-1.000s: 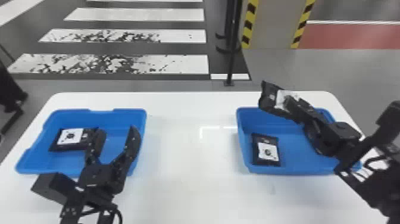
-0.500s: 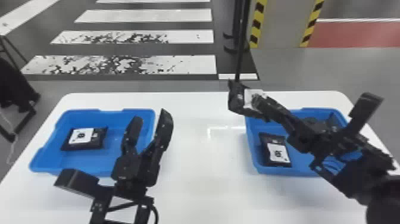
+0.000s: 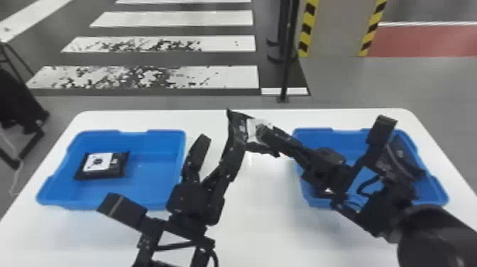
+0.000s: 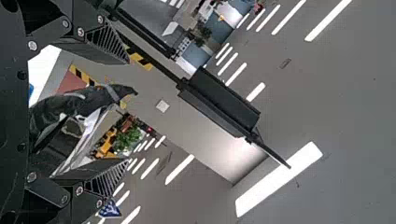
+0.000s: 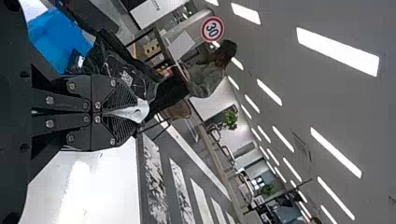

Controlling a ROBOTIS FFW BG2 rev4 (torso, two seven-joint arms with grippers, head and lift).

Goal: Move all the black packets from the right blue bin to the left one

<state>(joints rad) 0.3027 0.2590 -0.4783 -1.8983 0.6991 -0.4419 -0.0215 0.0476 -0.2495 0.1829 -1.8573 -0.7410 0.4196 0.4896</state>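
the left blue bin [image 3: 159, 167] sits on a white desk [image 3: 259, 213], one black packet [image 3: 101, 166] lying inside it. just beyond its right side the left hand [image 3: 220, 140] is spread open, and a second black packet [image 3: 241, 127] is clenched by the right hand [image 3: 263, 134], very near the left fingers. the right blue bin [image 3: 431, 195] stands well to the right of the left bin, with another packet [image 5: 76, 61] in it

this looks like a hand-to-hand pass, and the release is the risk — if the right hand lets go before the left grips, the packet may drop short of the left bin; a misjudged approach could knock the soft wrapper askew — or bump the fingers together
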